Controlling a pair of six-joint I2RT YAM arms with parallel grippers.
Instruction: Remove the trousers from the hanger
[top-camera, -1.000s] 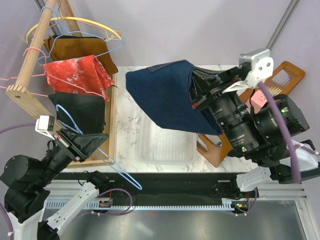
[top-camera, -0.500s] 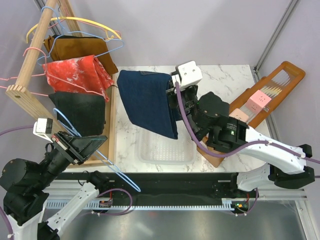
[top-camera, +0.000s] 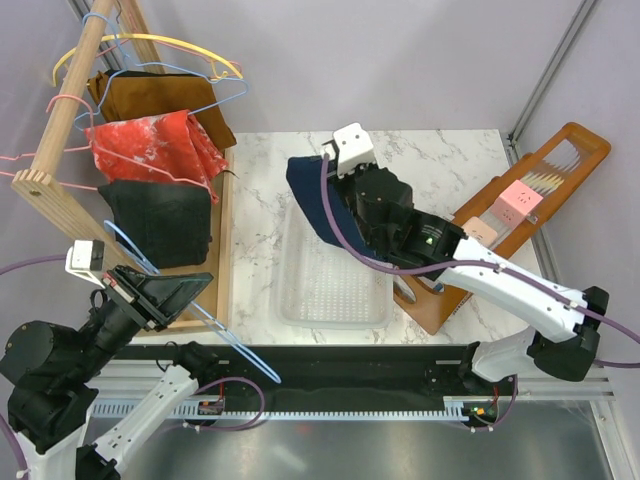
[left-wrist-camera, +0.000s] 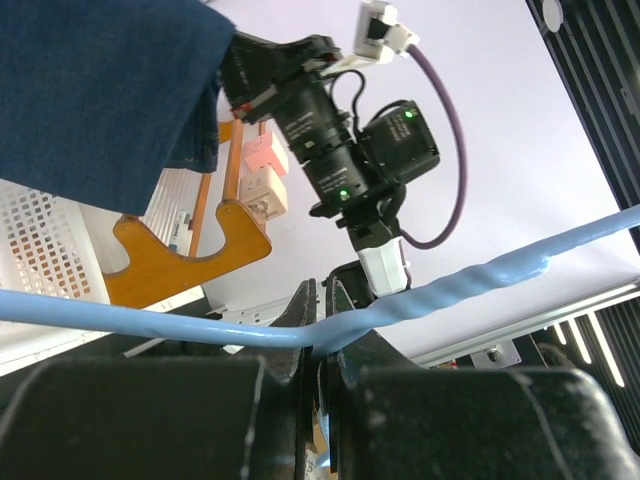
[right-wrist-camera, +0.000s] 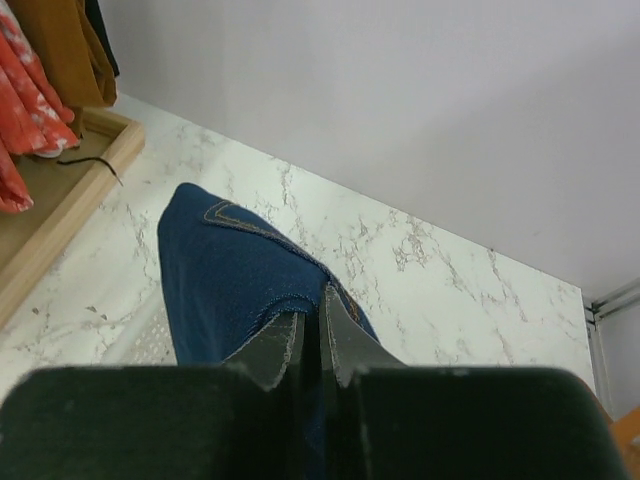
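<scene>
Over the last second the denim trousers (top-camera: 308, 192) have come down from a wide hanging sheet to a narrower, bunched fold, and the right arm has stretched out low across the surface (top-camera: 445, 165) to bring them there. They now hang over the far end of the white basket (top-camera: 335, 295), lower edge near its rim, already clear of their hanger. The right gripper (right-wrist-camera: 312, 322) has its jaws pinched tight on a stitched edge of the denim, with the rest of the cloth draping away below.

The empty blue hanger (top-camera: 236, 346) is at the near left, gripped by the left gripper (left-wrist-camera: 318, 330); the wire runs straight through the closed jaws. Further left, the black trousers (top-camera: 160, 222) hang on the wooden rack (top-camera: 58, 115), below the red cloth (top-camera: 150, 145) and the brown garment (top-camera: 150, 95).

The step in hand looks like setting the denim down. Doing it well probably means lowering until the bulk of the cloth rests inside the basket, so the weight is off the pinch before the jaws part. Otherwise a loose leg may spill over the rim. The left arm is best kept where it is, with the hanger away from the falling cloth
</scene>
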